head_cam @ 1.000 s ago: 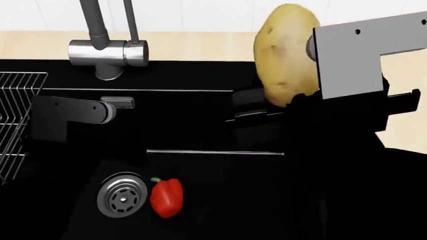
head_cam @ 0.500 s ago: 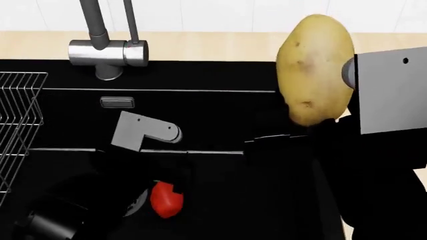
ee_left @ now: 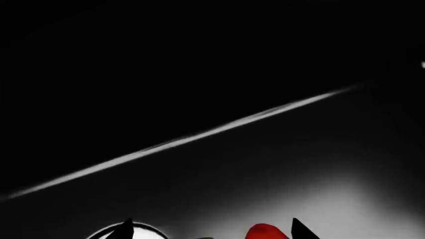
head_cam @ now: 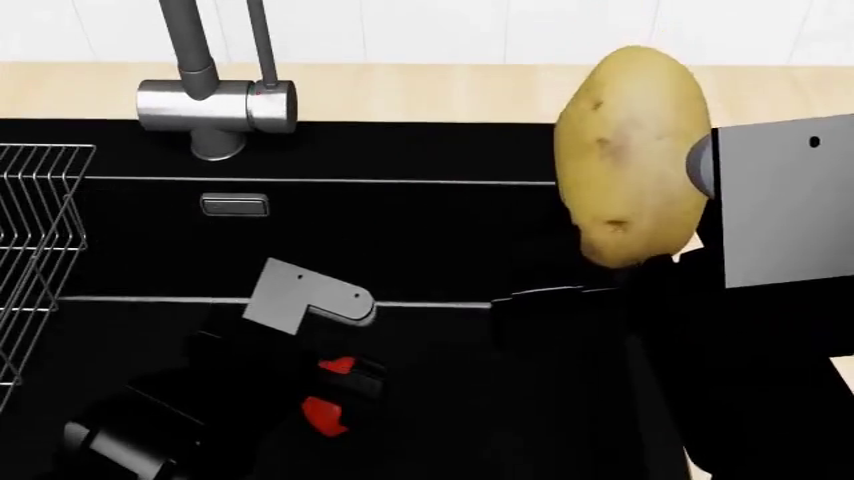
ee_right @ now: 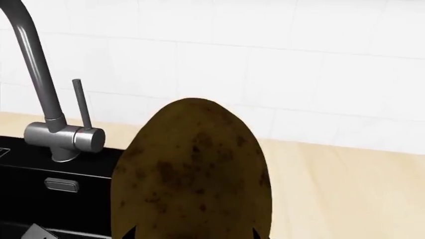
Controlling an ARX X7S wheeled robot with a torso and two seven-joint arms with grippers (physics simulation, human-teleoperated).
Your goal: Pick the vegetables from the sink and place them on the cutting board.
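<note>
My right gripper is shut on the tan speckled potato and holds it upright, high over the right side of the black sink. In the right wrist view the potato fills the space between the fingertips of the right gripper. My left gripper is open, held above the red bell pepper. In the left wrist view the left gripper has the pepper beside one fingertip, and the steel drain is by the other. The cutting board is out of view.
The grey faucet stands at the sink's back left. A wire rack hangs over the left edge. The light wood counter runs behind the sink and along its right side.
My left arm has swung in and down over the pepper, now hiding the drain and most of the pepper. The right gripper with the potato has moved right, then held almost still.
</note>
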